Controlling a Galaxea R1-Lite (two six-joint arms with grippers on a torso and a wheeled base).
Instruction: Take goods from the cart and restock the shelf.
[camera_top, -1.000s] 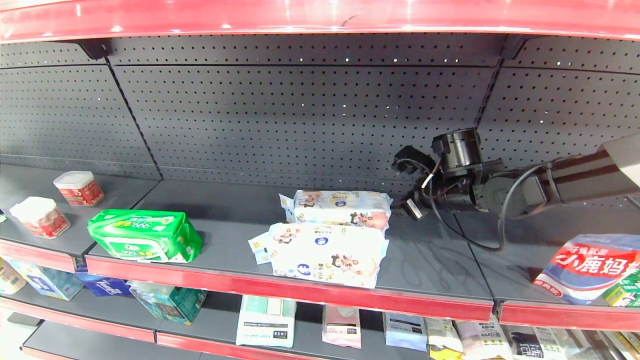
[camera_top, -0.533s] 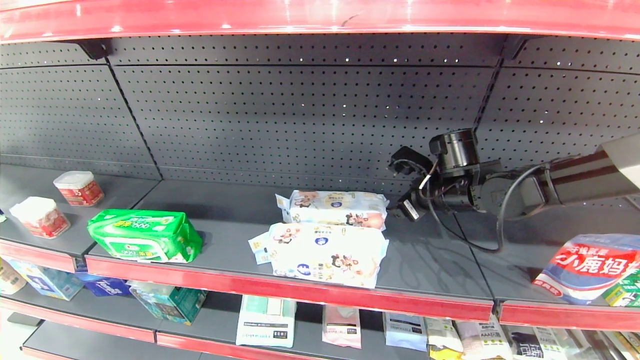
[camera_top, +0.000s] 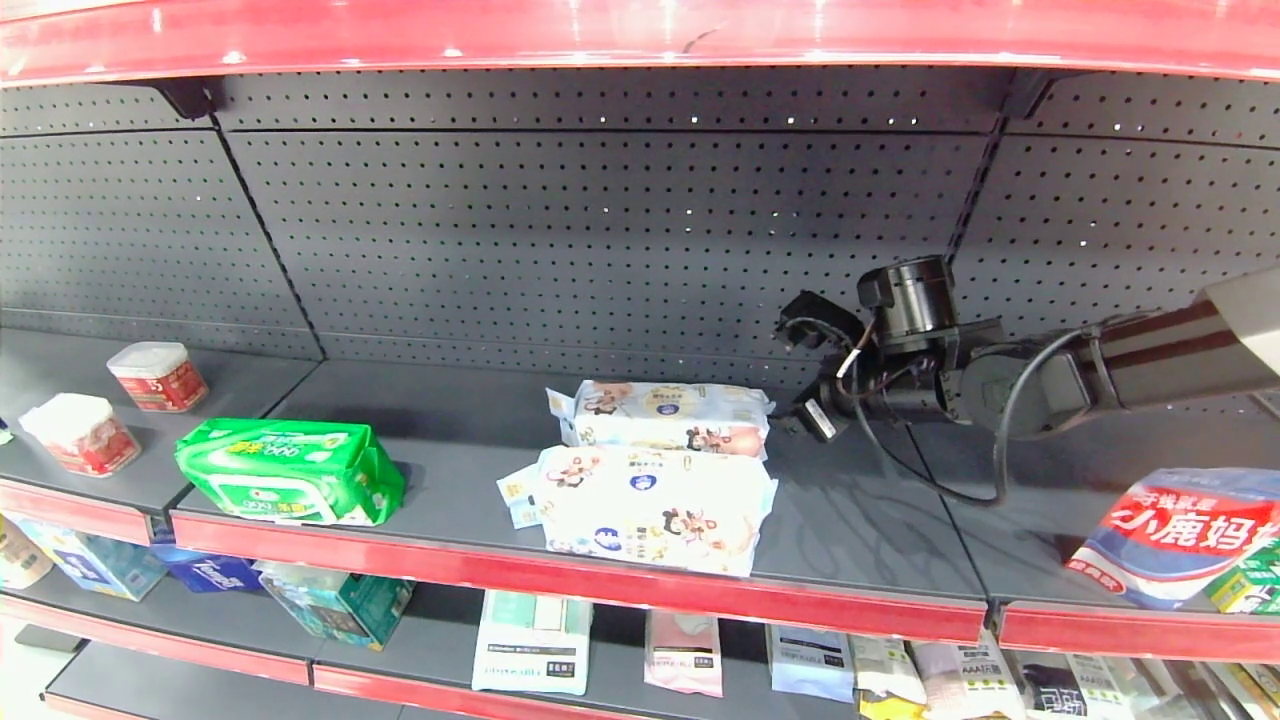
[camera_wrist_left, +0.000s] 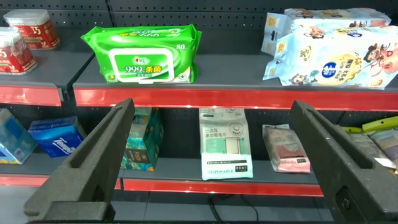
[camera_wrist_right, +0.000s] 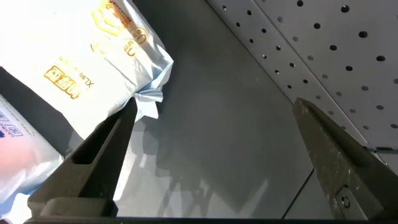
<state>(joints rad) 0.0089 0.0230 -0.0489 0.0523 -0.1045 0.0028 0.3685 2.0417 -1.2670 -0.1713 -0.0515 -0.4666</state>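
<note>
On middle shelf, centre section: two cartoon-print wipe packs, lying flat.
- Item 1: front pack at front edge.
- Item 2: rear pack just behind it, toward back edge.
- Status: right gripper released, jaws apart, nothing between, just beside the right end of rear pack.
- Status: left gripper released, empty, facing shelf front.
- Also stocked: green wipe pack toward left end.
- Progress, judged: this placement done. Much bare shelf left, so more goods due from cart.
</note>
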